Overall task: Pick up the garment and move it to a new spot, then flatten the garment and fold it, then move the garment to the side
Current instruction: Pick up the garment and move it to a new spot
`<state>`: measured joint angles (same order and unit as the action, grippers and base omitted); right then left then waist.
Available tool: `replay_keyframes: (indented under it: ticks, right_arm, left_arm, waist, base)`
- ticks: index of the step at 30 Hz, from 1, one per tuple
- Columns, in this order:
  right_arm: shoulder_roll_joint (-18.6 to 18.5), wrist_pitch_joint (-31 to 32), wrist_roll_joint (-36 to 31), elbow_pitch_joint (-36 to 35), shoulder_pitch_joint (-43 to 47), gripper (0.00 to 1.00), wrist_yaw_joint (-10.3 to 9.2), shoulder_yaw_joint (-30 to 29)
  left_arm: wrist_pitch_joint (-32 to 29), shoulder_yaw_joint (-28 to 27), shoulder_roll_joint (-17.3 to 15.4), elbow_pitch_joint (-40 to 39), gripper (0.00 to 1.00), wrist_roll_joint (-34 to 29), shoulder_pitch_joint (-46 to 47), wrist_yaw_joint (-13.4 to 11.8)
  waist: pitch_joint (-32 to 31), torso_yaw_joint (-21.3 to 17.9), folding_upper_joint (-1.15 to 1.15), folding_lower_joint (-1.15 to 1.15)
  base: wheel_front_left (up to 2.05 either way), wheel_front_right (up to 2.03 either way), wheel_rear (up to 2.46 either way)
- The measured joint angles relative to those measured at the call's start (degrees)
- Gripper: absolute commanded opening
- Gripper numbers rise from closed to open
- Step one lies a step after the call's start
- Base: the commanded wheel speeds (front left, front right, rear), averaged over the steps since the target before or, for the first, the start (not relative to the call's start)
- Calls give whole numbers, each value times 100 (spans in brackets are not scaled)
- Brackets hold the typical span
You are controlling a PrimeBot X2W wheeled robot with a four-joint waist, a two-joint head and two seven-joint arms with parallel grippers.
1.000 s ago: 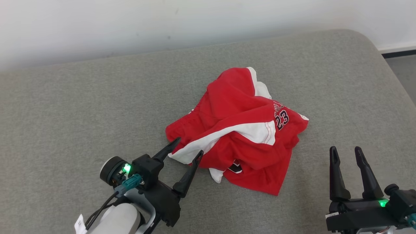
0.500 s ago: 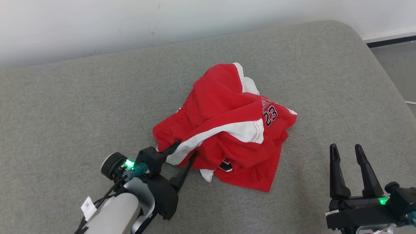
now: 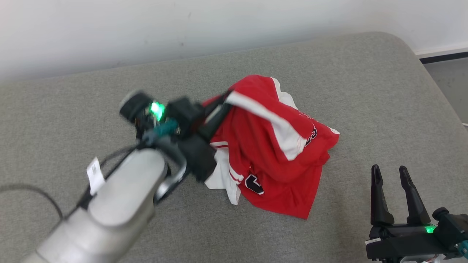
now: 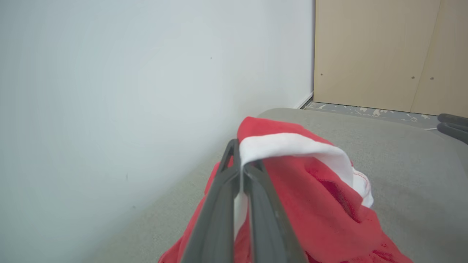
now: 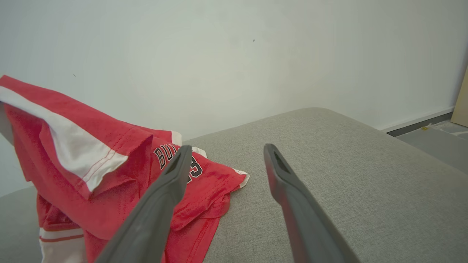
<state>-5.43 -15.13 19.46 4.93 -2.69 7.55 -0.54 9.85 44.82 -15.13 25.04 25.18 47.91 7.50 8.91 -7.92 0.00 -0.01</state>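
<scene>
Head view shows the left hand [image 3: 223, 99] gripping the red garment [image 3: 278, 153] by its white band, one end raised above the middle of the bed [image 3: 91, 95]; the right hand [image 3: 388, 171] is open. This looks like the pick-up step: next, lift it clear and carry it.

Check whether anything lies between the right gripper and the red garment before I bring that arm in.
Nothing visible does. Bare grey cushion is all that separates the open right gripper from the garment's near right edge. The left gripper is shut on the garment's white-striped edge on the far left, holding it raised, well off that path.
</scene>
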Motion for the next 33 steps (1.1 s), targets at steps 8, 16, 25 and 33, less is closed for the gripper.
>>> replay_keyframes:
  ticks: [8,16,25,33]
  right_arm:
    - [77,0,13,43,-56,100,0,-34]
    - [141,0,58,160,-62,100,0,-108]
    - [197,0,80,222,-68,100,0,-74]
    - [123,0,49,153,-75,100,0,-131]
  left_arm:
    - [-287,268,26,-236,0,350,1979,1]
    - [-132,223,314,297,0,730,3893,1]
    - [185,303,390,898,0,912,4498,1]
    - [349,342,202,1136,0,959,4442,1]
  waist:
    - [10,-171,0,0]
    - [61,-433,0,1]
    - [45,-442,0,0]
    - [45,-127,0,0]
  base:
    - [0,0,0]
    - [0,0,0]
    - [0,0,0]
    - [0,0,0]
